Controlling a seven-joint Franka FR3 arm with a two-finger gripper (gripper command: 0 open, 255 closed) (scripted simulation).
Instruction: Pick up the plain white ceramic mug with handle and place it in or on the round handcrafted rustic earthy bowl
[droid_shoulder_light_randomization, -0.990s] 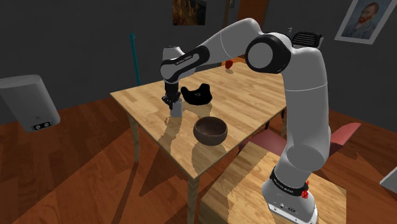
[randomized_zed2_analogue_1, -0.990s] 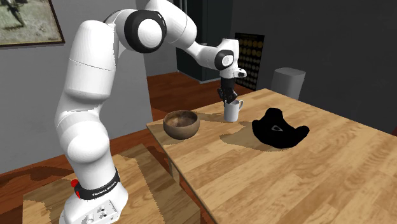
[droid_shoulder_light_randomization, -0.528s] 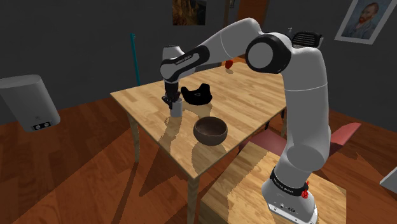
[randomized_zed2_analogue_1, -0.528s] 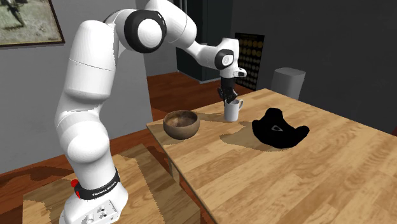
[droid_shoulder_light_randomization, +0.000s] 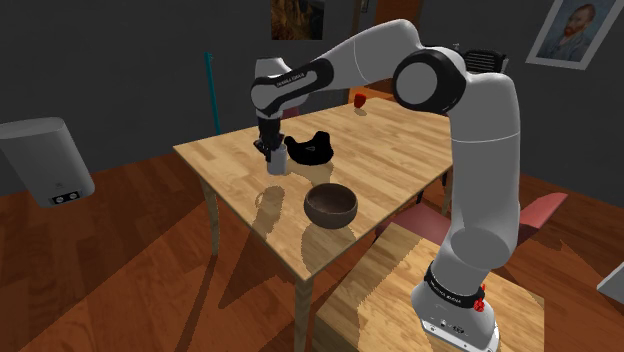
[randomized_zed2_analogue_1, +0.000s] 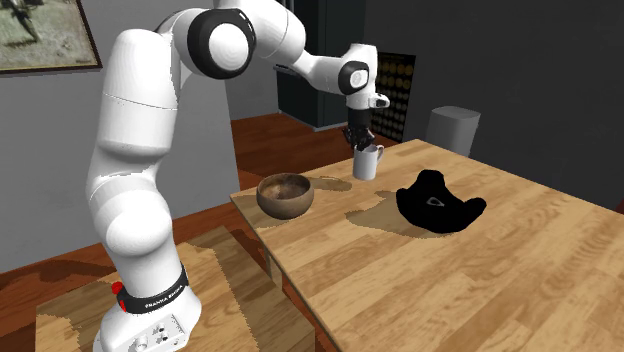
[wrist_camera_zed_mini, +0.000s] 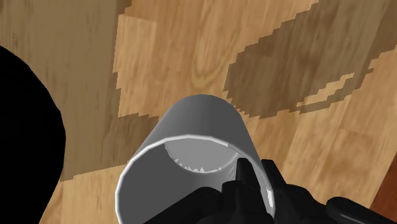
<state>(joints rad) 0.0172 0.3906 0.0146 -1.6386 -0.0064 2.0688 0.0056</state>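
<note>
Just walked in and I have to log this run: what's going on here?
The robot's end effector grips a white mug by its rim, with one finger inside it, and holds it just above the wooden table. The brown bowl that the mug is meant for sits empty on the table near its edge. A black object lies on the table on the mug's other side.

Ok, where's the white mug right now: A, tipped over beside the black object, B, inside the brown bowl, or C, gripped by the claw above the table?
C: the claw clasps the mug by its rim, and it hangs clear of the table, apart from the bowl.
</note>
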